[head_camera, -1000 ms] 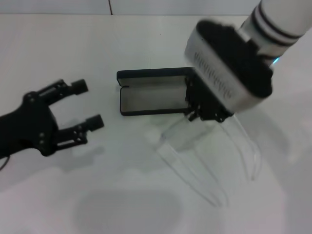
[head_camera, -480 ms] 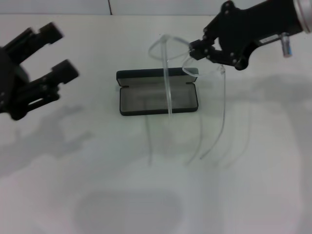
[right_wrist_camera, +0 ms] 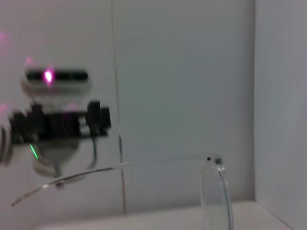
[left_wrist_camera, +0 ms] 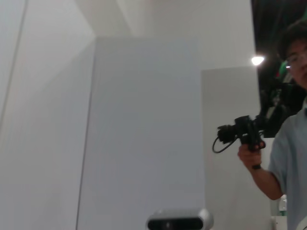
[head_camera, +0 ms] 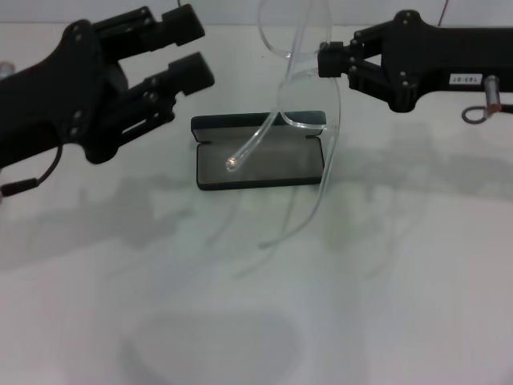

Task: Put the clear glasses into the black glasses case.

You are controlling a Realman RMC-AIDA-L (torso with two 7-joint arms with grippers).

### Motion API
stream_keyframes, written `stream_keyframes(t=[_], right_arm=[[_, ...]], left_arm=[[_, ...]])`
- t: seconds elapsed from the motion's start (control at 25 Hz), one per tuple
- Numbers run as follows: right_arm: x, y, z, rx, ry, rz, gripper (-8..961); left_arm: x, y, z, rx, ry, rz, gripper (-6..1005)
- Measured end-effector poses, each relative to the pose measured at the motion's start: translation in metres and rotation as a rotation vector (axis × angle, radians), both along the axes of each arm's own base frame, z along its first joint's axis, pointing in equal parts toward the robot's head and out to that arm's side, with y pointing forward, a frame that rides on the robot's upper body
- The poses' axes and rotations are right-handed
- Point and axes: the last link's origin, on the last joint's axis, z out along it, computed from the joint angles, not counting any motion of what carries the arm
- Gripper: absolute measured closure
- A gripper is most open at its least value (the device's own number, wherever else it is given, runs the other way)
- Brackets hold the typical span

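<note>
- The flat rectangular black glasses case point(head_camera: 258, 152) lay open on the white table point(head_camera: 401, 305), its grey lining bare: nothing had been put inside.
- The transparent, colourless plastic clear glasses point(head_camera: 295, 48) were up in the air above and just behind the case, pinched at the bridge between the lenses by the right gripper point(head_camera: 329, 60), whose black fingers were closed on them. The long temple arms hung unfolded, one tip over the case lining, the other reaching past the front edge.
- By my judgement the pickup was done; folding the arms, lowering and releasing were left.
- The left gripper point(head_camera: 183, 50) hovered beside the case, fingers spread apart, holding nothing.
- The lens top ran out of the head view, and its clear edges were hard to trace. The left wrist view showed only the room, no task things.
</note>
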Motion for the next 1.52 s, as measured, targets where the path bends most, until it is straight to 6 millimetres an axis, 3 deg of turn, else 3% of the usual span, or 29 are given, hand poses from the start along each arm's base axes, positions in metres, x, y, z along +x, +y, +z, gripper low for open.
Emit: stream_keyframes(t=[0.2, 0.48, 0.68, 0.76, 1.52], right_arm=[[0.019, -0.01, -0.006, -0.039, 0.042, -0.067, 897], [0.035, -0.017, -0.018, -0.086, 0.101, -0.152, 897], [0.036, -0.019, -0.022, -0.118, 0.106, -0.175, 897], [0.036, -0.019, -0.023, -0.128, 0.108, -0.181, 897], [0.013, -0.025, -0.029, -0.211, 0.176, -0.117, 897]], left_arm=[[0.014, 0.01, 0.0, 0.003, -0.004, -0.046, 625], [0.027, 0.016, -0.005, -0.025, 0.008, -0.092, 760], [0.034, 0.019, -0.018, -0.059, 0.045, -0.111, 856], [0.036, 0.019, -0.02, -0.065, 0.049, -0.113, 955], [0.026, 0.007, -0.047, -0.144, 0.061, -0.107, 954]])
